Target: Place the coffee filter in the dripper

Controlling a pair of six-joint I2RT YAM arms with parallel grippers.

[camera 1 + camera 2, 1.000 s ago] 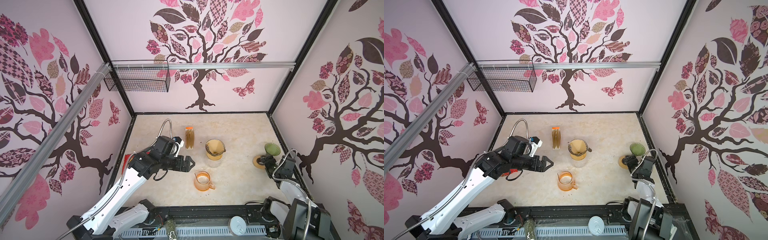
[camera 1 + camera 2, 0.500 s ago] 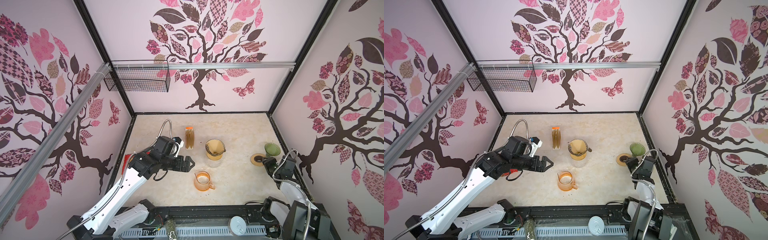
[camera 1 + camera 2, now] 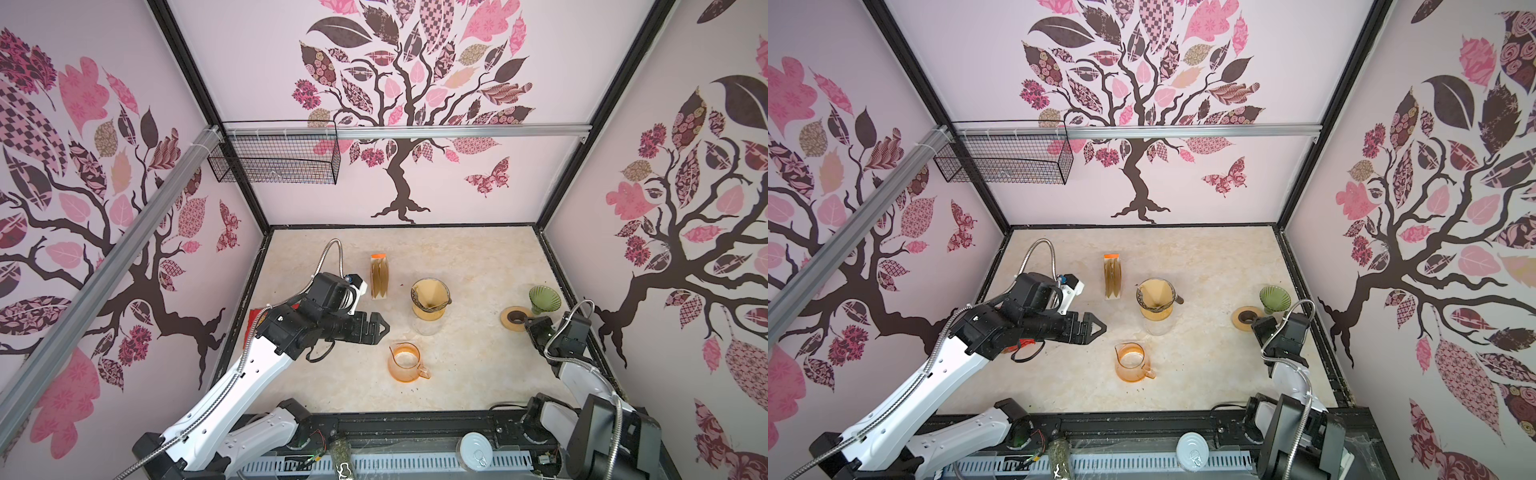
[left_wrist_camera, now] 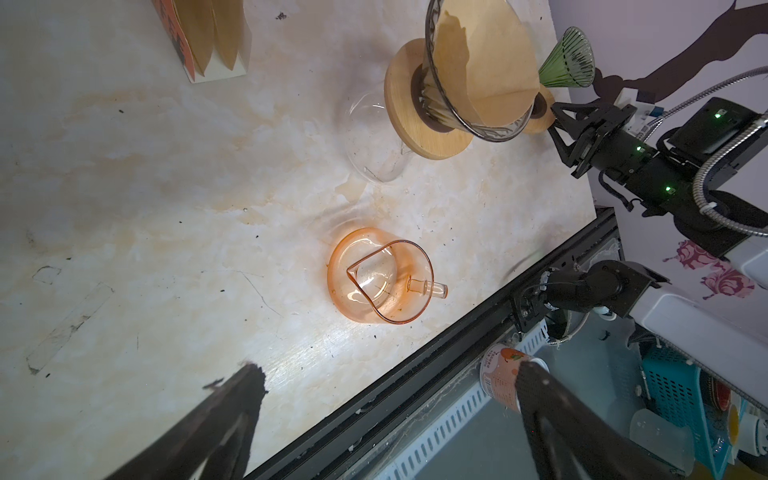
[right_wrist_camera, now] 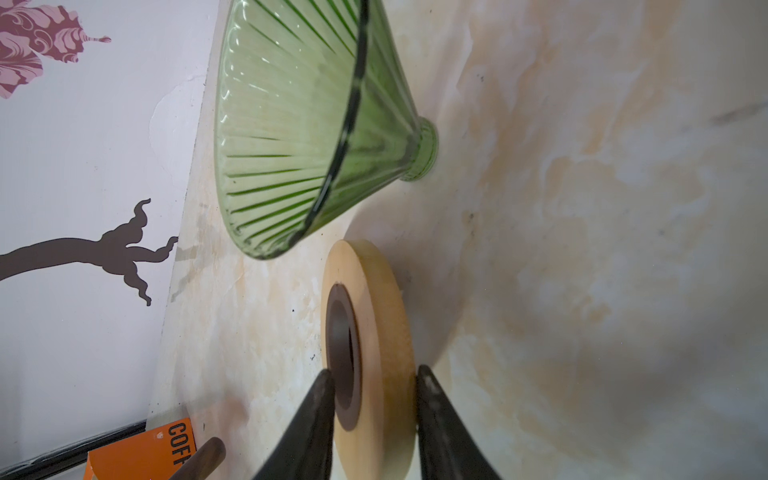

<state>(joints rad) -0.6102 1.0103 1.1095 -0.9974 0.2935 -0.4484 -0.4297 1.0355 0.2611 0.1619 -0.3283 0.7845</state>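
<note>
One coffee filter [image 3: 428, 291] sits in the clear dripper [image 3: 430, 308] atop a glass carafe [image 3: 426, 326], mid-frame in both top views.
Left fingers [image 4: 232, 415] stand wide apart, holding nothing, above the desk [image 3: 457, 257] near the orange jug [image 3: 405, 361]; right fingers [image 5: 316, 415] narrowly pinch the wooden ring [image 5: 382, 332] beside the green dripper [image 3: 544, 298], at the right of the frame.
</note>
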